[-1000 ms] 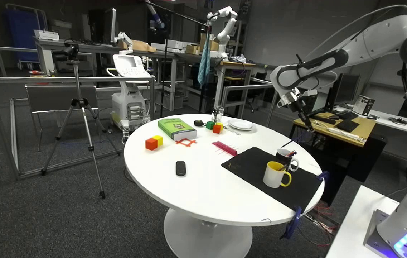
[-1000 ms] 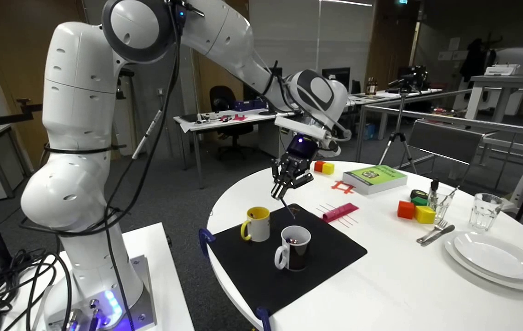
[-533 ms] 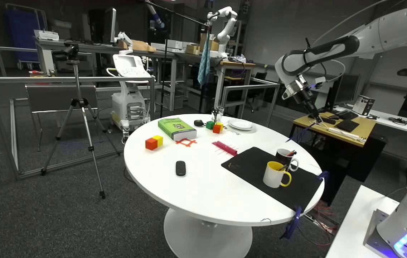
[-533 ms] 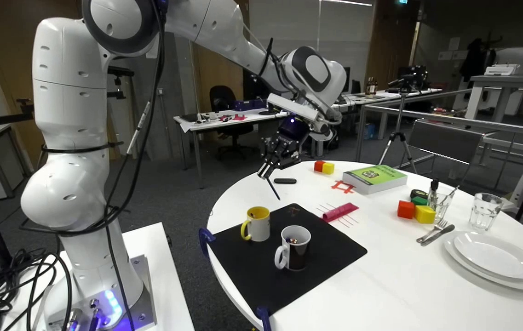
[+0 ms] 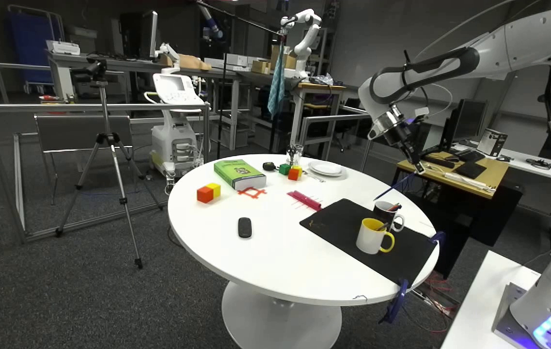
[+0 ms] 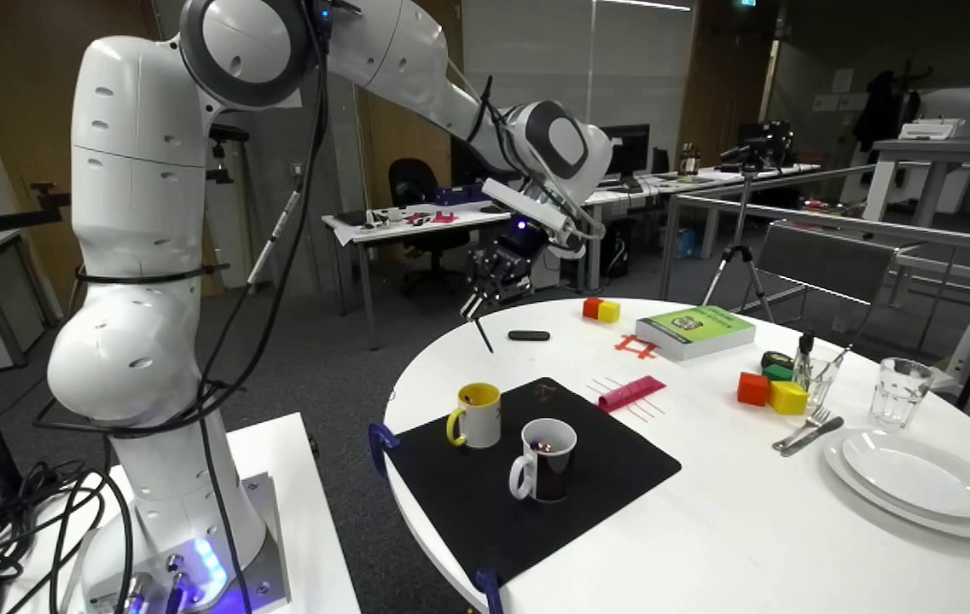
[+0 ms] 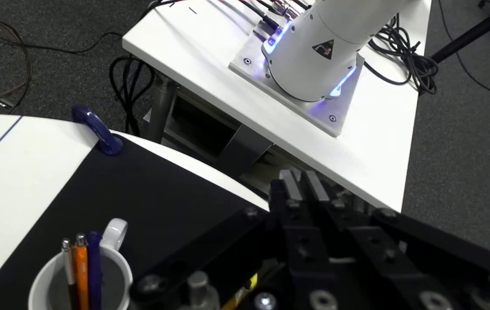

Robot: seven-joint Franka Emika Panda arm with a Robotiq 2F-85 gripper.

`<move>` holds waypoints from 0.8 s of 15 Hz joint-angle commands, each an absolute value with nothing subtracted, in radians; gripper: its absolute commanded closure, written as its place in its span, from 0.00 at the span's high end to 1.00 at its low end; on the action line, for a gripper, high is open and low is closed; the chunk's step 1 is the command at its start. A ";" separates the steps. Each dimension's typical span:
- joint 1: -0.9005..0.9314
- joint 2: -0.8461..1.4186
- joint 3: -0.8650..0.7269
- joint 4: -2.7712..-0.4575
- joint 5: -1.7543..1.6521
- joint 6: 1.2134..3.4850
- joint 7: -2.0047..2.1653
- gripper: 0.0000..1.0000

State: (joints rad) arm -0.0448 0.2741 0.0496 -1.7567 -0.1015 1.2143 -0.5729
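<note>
Exterior views, both: gripper (image 6: 471,311) sits slightly higher than a second ago, fingers nearly closed on a blue pen (image 6: 485,336) (grip apparently sound) above the table (image 6: 706,529), apart from yellow-handled mug (image 6: 483,424) and black mug (image 6: 554,473), so presumably unobstructed.

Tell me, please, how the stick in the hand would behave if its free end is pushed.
The stick is probably stiff: it shows no bend. So thin, it is likely light. Jutting well out of the hand, it might pivot there.
</note>
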 commanded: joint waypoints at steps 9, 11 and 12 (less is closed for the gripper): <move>0.014 0.460 0.088 -1.665 -0.130 1.096 -0.503 0.02; 0.012 0.481 0.088 -1.661 -0.142 1.094 -0.494 0.02; 0.012 0.488 0.087 -1.659 -0.145 1.091 -0.488 0.02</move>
